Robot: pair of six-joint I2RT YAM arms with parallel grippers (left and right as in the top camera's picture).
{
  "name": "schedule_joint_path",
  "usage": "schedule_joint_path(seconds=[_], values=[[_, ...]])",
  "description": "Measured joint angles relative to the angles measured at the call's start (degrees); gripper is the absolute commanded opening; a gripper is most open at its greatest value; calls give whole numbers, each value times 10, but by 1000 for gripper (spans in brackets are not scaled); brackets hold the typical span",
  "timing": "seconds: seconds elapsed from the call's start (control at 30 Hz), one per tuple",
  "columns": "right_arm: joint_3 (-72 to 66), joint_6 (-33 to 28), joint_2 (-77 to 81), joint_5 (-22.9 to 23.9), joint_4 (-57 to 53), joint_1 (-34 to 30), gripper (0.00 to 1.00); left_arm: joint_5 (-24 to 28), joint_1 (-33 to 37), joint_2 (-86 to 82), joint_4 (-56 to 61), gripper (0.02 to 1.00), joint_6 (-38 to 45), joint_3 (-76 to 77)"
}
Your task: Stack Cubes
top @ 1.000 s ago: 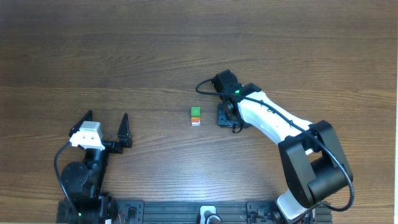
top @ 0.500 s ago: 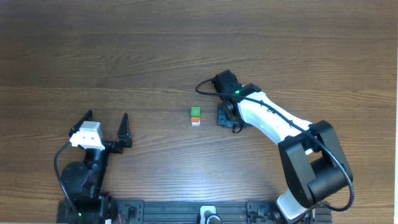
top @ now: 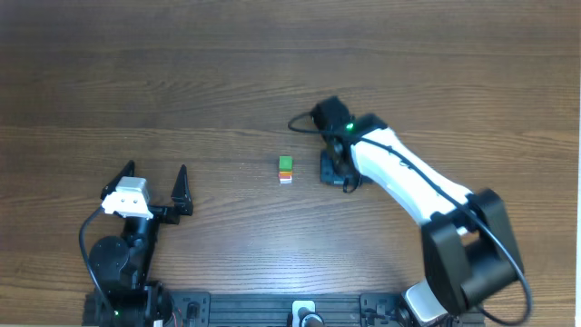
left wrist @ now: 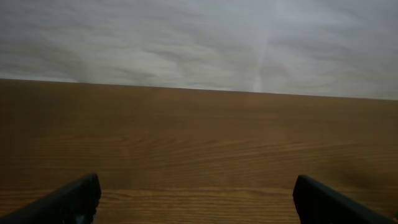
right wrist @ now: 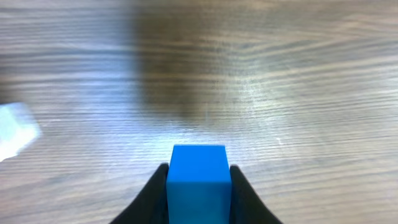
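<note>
On the table (top: 182,54), a small stack (top: 285,170) is built. At its 3 o'clock, a blue cube (right wrist: 198,177), not yet added, is squeezed by the right gripper (top: 334,171). The left gripper (top: 154,182) is open.

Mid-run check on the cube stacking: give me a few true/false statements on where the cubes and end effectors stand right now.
1. The right end effector is shut on a blue cube. True.
2. The left end effector holds a cube. False: it is open and empty.
3. A green cube tops the small stack. True.
4. The blue cube is already on the stack. False: it is in the right end effector, apart from the stack.
</note>
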Motion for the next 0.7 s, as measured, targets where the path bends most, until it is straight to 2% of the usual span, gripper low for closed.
schedule_joint_path(seconds=[0.13,0.3,0.5,0.7], values=[[140,3,-38,3,-101,21,145,0,0,0,0,1000,0,0],[250,20,-34,17,-164,71,148,0,0,0,0,998,0,0],[315,54,33,21,-196,128,141,0,0,0,0,1000,0,0],[324,91,87,20,-207,156,139,0,0,0,0,1000,0,0]])
